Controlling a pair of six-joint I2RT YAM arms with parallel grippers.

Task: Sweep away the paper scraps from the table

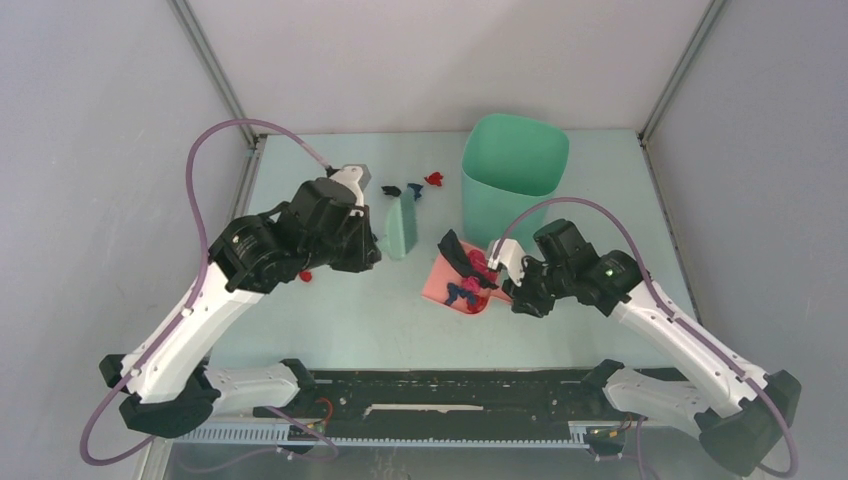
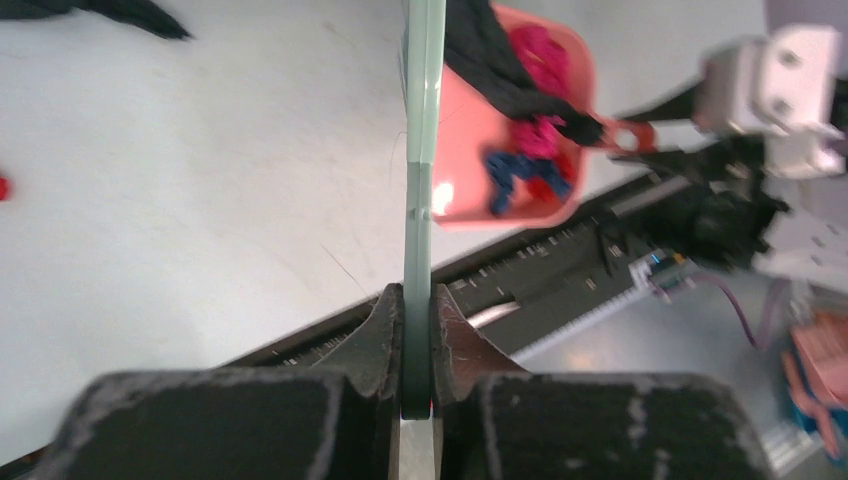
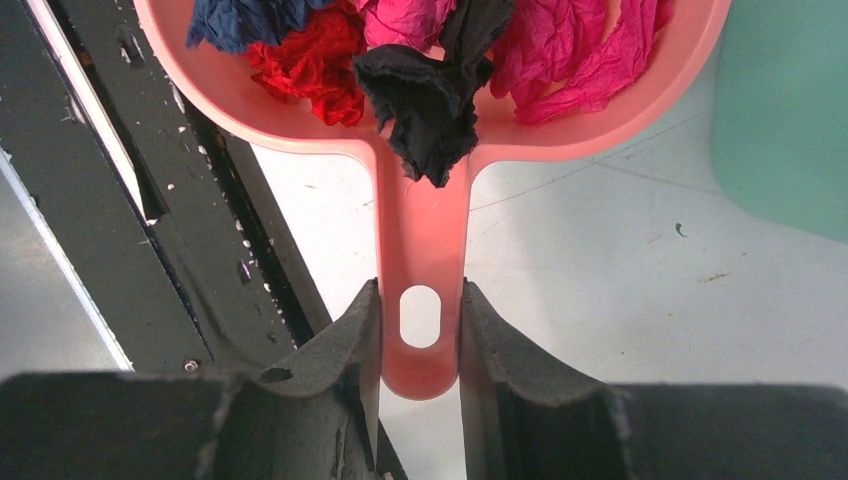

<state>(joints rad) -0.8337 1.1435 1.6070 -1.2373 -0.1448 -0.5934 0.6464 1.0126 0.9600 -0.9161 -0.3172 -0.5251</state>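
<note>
My left gripper [image 1: 376, 250] is shut on the green hand brush [image 1: 403, 226], held upright on edge above the table [image 1: 330, 330]. In the left wrist view the brush [image 2: 422, 150] runs up from between my closed fingers [image 2: 385, 330]. My right gripper [image 1: 508, 287] is shut on the handle of the pink dustpan [image 1: 445, 285], seen close in the right wrist view [image 3: 420, 250]. Several paper scraps [image 3: 430, 60] in red, magenta, blue and black lie in the pan. Three loose scraps [image 1: 415, 190] lie behind the brush. One red scrap [image 1: 305, 274] lies beside my left gripper.
A tall mint-green bin [image 1: 512, 175] stands at the back right, just behind the dustpan; its wall shows in the right wrist view [image 3: 790, 120]. The black base rail [image 1: 450, 395] runs along the table's near edge.
</note>
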